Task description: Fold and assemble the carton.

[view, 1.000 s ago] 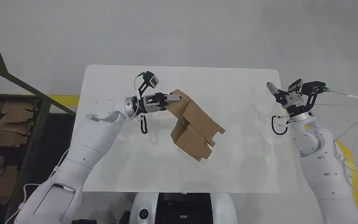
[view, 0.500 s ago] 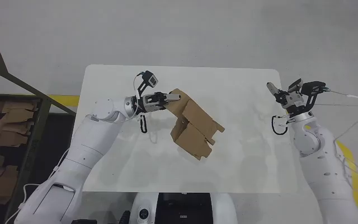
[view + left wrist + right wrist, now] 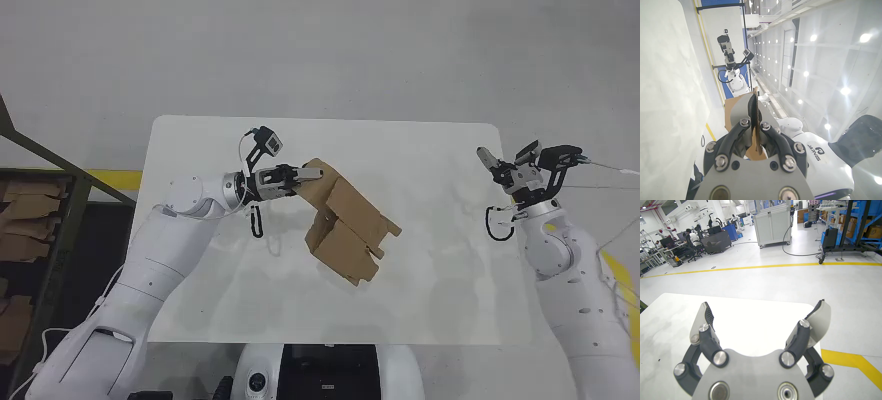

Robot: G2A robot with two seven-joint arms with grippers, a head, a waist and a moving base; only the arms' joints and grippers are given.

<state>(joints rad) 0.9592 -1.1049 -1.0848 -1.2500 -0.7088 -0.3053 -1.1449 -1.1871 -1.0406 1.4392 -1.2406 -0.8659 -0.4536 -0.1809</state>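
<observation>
On carton flap, left gripper pinched cardboard edge; well right of carton, right gripper hung spread wide, holding nothing.

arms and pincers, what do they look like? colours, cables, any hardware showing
The left arm and right arm wear glossy white shells, with a black cable looped at each wrist. The left pincer and right pincer match: grey metal base plate with silver screws, black linkage bars, pale grey fingers lined with black ribbed pads.
</observation>
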